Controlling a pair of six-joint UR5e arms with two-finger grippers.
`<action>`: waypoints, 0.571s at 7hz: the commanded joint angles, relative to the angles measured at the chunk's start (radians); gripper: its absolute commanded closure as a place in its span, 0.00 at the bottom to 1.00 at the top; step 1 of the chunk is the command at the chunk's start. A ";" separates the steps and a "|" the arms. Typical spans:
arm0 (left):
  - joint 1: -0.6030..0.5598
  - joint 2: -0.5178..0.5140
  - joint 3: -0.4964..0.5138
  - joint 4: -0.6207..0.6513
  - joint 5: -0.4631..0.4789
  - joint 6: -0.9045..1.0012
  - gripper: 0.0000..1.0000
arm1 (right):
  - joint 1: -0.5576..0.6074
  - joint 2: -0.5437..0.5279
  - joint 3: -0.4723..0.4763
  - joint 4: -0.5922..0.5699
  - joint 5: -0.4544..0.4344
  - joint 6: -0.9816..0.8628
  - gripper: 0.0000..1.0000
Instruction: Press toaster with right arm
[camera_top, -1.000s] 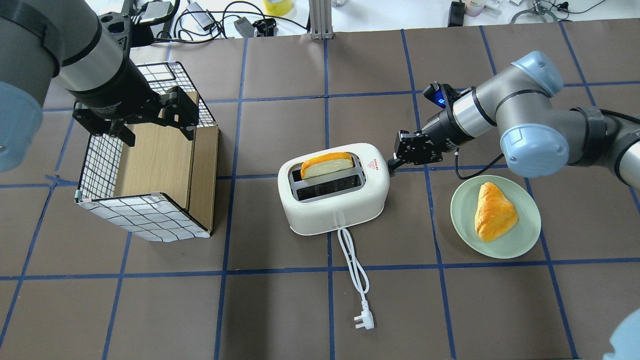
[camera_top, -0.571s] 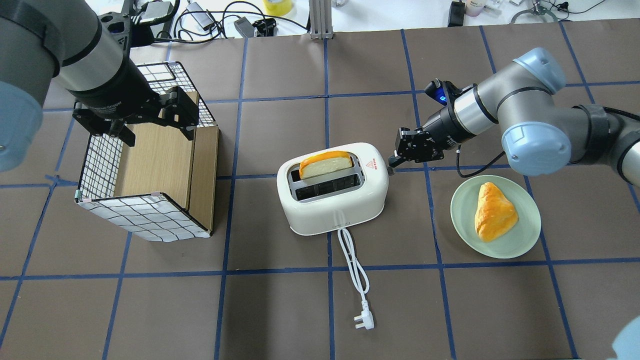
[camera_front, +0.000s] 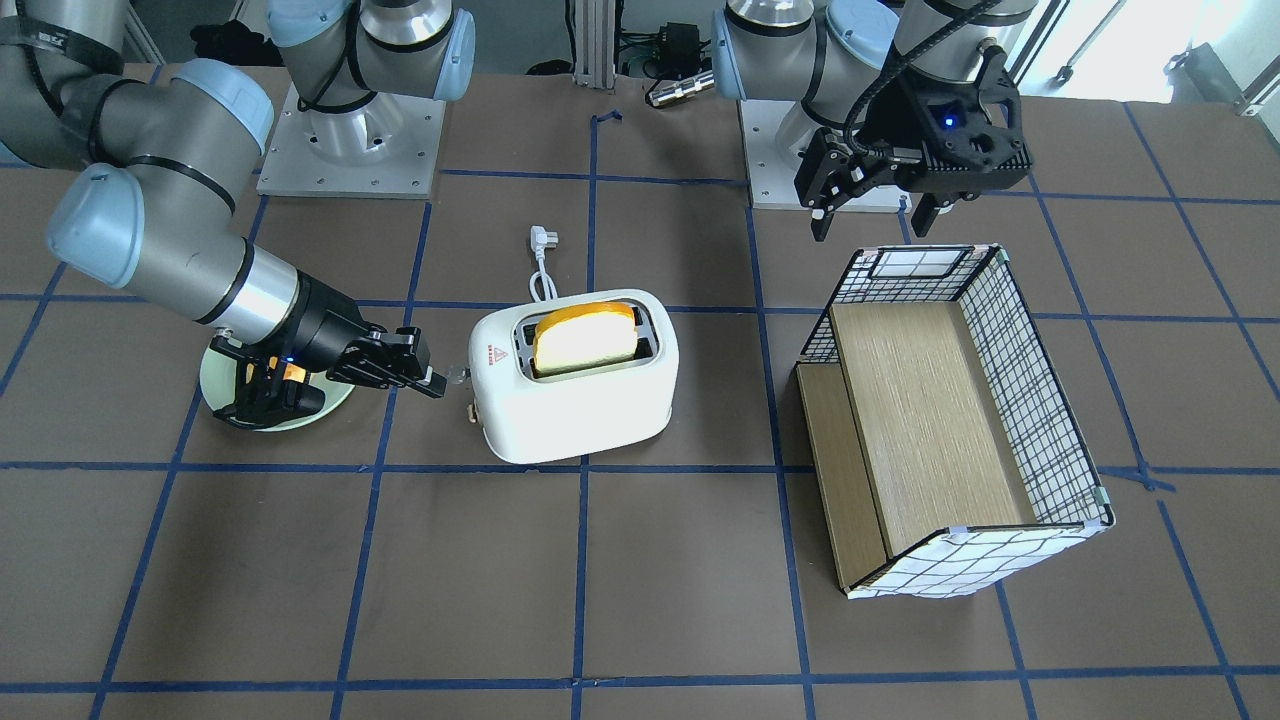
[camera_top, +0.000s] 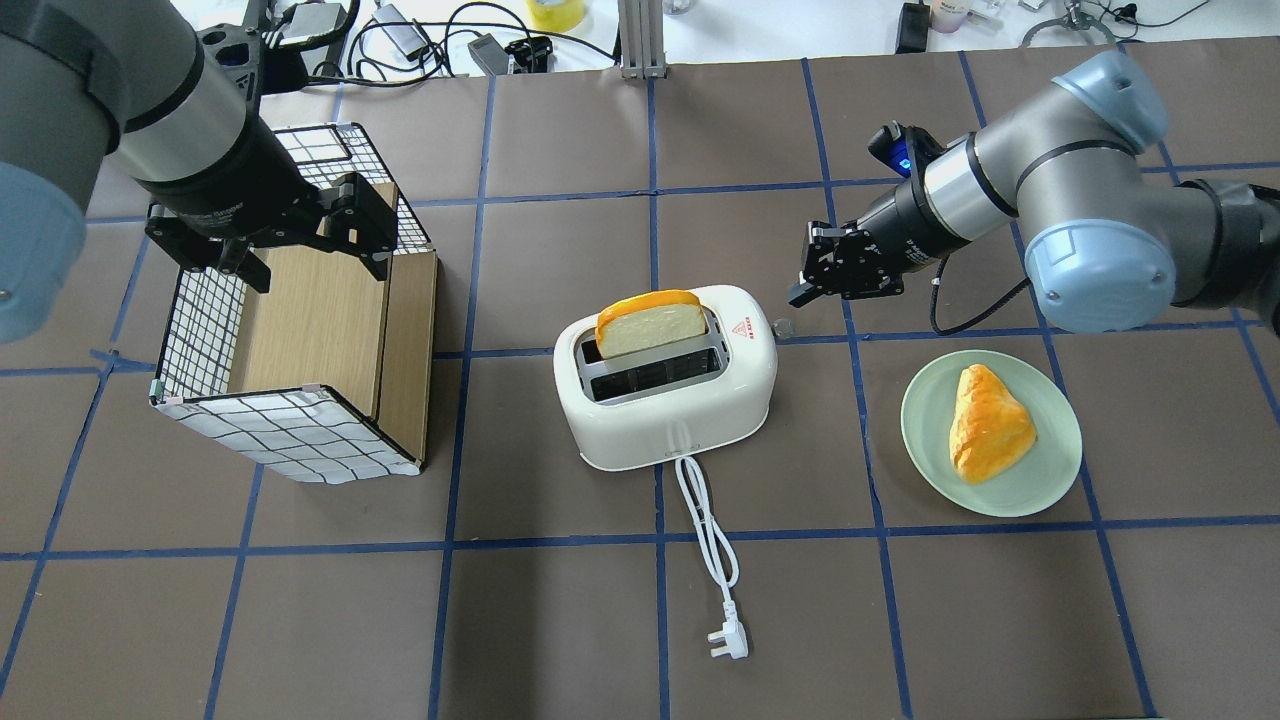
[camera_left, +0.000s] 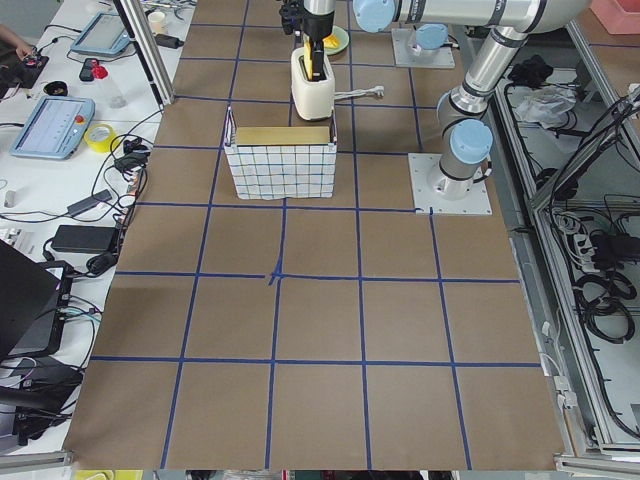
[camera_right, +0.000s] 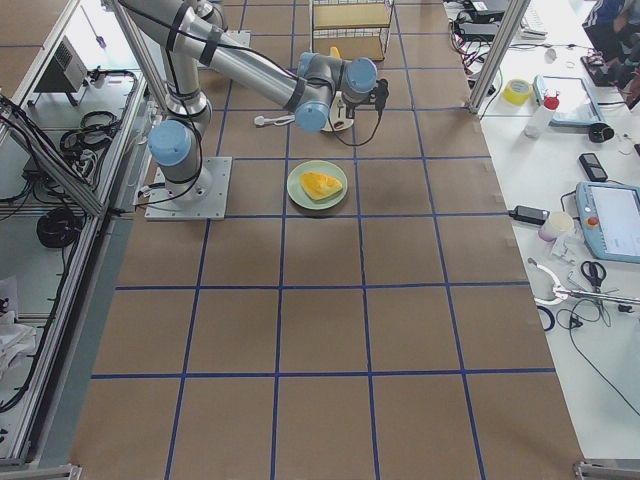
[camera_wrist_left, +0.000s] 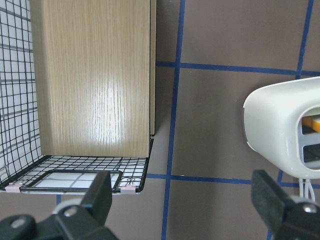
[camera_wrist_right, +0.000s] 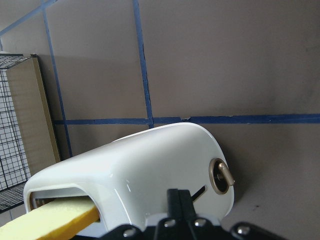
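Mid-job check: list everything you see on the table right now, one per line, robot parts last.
toaster: one, white, table centre
bread slice: one, yellow-crusted, standing in the toaster's slot
cord and plug: one, white, lying loose from the toaster toward the robot
plate: one, pale green, on the toaster's right
pastry: one, golden, on the plate
wire basket: one, black-white grid with wood panel, left side
table: brown, blue tape grid
left gripper: open, raised near the basket
right gripper: shut, beside the toaster's knob end
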 joint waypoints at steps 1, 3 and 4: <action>0.000 0.000 0.000 0.000 0.000 0.000 0.00 | 0.024 -0.041 -0.063 0.050 -0.098 0.026 1.00; 0.000 0.000 0.000 0.000 0.000 0.000 0.00 | 0.098 -0.055 -0.262 0.252 -0.303 0.089 1.00; 0.000 0.000 0.000 0.000 0.001 0.000 0.00 | 0.121 -0.055 -0.363 0.356 -0.398 0.132 1.00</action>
